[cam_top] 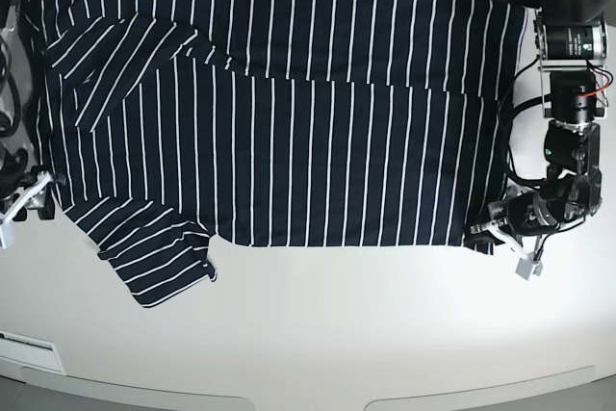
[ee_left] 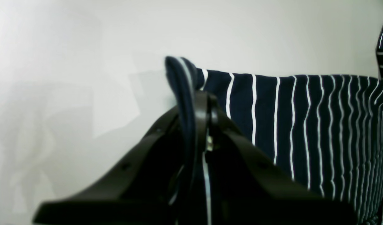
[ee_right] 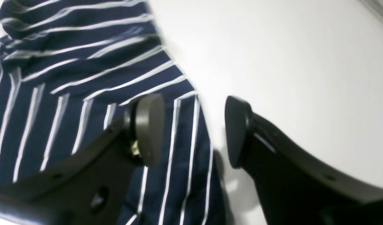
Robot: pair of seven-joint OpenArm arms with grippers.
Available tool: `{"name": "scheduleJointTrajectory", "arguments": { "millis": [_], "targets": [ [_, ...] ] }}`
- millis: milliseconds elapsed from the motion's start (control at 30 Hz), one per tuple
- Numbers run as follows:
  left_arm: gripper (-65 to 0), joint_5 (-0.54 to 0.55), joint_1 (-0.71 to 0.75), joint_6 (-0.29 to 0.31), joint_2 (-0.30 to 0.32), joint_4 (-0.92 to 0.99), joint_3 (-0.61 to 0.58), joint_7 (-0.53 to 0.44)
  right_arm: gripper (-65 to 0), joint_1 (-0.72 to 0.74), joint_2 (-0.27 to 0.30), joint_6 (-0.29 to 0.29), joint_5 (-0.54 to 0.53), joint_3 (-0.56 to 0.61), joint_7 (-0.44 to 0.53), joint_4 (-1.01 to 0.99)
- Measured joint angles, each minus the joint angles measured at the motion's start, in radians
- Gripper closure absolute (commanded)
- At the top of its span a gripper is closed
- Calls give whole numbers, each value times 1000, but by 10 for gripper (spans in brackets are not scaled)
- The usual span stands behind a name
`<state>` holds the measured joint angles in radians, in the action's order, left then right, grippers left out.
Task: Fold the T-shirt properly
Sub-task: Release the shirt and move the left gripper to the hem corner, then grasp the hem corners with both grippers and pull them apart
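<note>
We see a navy T-shirt (cam_top: 279, 113) with thin white stripes spread flat across a white counter (cam_top: 318, 334), filling the far half of it, one sleeve angled toward the near left. Our left tool (cam_top: 484, 231), at the right of the base view, is clamped tight on the shirt's near right corner; our right tool (cam_top: 46, 187), at the left edge, stands wide apart and holds nothing.

We judge the step to be gripping the shirt's edges for a fold. The next move calls for the right tool to close on cloth at its side, so both can lift together.

The left wrist view shows what the base view cannot: a folded edge of cloth (ee_left: 182, 93) pinched upright between the left tool's fingers (ee_left: 204, 118). The right wrist view, though blurred, shows one open finger (ee_right: 149, 128) above striped fabric and the other above bare counter. Only the base view shows the whole shirt's layout.
</note>
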<state>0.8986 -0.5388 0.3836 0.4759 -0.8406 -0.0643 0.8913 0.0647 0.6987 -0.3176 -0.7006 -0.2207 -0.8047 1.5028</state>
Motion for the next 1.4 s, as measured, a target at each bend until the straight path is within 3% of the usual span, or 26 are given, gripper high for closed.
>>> {"name": "scheduleJointTrajectory", "arguments": {
  "millis": [133,267,467,667,867,933,1033,1233,1400],
  "targets": [
    [0,0,-2,0,-1,0,0,0,-335,206,-2,-103,-140,-1,-51,-343],
    [0,-1,-2,0,0,0,0,0,-335,381,-12,-181,-192,-4,-86,-653],
    [0,0,-2,2,0,-1,0,3,-335,502,-58,-211,-213,-5,-82,-929],
    [0,2,-2,0,0,-1,0,-1,-335,509,-122,-222,-138,-6,-32,-954],
    [0,3,-2,-1,0,-1,0,2,-321,507,-138,-319,-196,-4,-95,-954],
    [0,3,-2,-1,0,-1,0,0,-240,506,-138,-331,-209,8,-102,-954],
    [0,-3,-2,17,0,0,0,-1,-10,500,-140,-353,-209,15,-103,-954],
    [0,-11,-8,70,0,2,0,5,0,511,-139,-368,-217,15,-109,-950],
    [0,-43,-50,127,0,11,-7,46,0,510,-134,-371,-252,70,-150,-830]
  ]
}}
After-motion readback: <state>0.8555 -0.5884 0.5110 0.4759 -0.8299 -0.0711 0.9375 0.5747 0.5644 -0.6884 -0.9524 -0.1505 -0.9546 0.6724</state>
